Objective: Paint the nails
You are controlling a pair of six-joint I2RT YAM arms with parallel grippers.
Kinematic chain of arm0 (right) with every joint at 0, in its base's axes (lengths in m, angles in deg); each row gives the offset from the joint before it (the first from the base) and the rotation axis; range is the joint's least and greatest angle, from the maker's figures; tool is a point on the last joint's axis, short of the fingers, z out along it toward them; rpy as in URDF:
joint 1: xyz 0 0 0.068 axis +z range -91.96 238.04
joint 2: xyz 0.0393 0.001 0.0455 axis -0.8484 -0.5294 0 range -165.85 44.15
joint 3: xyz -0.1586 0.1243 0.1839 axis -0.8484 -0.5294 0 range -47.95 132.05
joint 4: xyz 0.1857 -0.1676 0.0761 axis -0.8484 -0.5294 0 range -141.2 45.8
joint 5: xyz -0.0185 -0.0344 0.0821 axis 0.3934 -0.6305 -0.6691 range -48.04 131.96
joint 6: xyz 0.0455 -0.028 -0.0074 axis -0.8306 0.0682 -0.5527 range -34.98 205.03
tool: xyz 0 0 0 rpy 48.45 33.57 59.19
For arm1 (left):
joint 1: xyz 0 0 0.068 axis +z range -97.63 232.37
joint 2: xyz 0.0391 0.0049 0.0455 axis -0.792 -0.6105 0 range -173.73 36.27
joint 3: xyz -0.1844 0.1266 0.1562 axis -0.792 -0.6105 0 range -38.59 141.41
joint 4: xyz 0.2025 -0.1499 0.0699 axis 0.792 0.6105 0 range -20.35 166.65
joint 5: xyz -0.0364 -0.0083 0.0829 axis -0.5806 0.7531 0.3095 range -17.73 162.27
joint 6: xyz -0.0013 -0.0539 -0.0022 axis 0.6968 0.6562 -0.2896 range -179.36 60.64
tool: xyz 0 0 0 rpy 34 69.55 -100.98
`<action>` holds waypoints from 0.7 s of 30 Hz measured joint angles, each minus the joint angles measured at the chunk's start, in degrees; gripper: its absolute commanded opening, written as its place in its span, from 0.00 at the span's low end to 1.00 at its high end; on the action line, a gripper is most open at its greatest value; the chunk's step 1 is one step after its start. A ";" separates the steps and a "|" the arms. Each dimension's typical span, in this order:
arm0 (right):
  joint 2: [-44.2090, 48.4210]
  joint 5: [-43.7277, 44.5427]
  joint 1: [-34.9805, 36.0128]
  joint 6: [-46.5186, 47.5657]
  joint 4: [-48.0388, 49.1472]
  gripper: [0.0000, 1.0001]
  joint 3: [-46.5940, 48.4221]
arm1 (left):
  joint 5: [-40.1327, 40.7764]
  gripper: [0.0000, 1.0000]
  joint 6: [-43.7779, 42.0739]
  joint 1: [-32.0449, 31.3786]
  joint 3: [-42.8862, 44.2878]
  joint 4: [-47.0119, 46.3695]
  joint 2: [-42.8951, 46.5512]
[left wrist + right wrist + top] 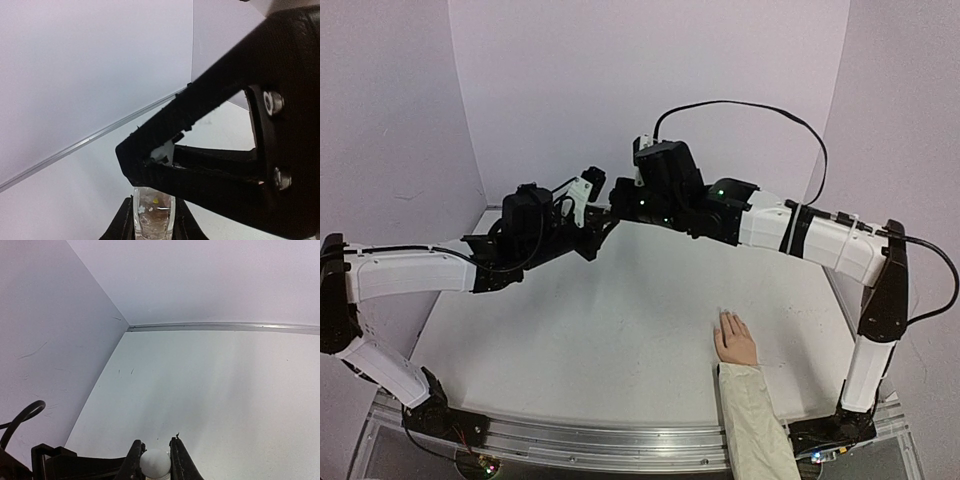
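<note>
A pale hand (734, 340) in a cream sleeve (752, 420) lies flat on the table at the front right. Its nails (725, 318) are too small to tell from the skin. Both arms meet high over the table's far middle, well away from the hand. My left gripper (154, 209) is shut on a small clear bottle (154, 215), which it holds upright. My right gripper (155, 452) reaches in from the right and is shut on the bottle's white cap (154, 463), also seen as the white cap (163, 152) just above the glass. In the top view the two grippers hide the bottle.
A white table (620, 330) is walled by pale lilac panels at the back and on both sides. A black cable (750, 110) loops above the right arm. The arm bases stand on a metal rail (610, 440) at the near edge.
</note>
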 measured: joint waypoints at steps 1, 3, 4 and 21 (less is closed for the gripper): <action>0.11 0.96 0.35 -0.24 -0.46 0.20 0.24 | 1.22 0.00 -0.72 -0.57 -0.02 -0.28 0.02; 0.48 2.40 1.05 -0.20 -0.61 0.36 0.50 | 2.43 0.00 -0.98 -1.29 -0.98 -2.03 0.55; 0.70 1.88 1.38 -0.07 -0.85 0.43 0.52 | 2.69 0.00 -0.92 -1.60 -2.25 -3.58 1.16; 17.86 -23.65 -5.46 15.91 -3.04 0.98 -11.39 | -8.44 0.00 10.23 2.01 -9.03 3.78 14.69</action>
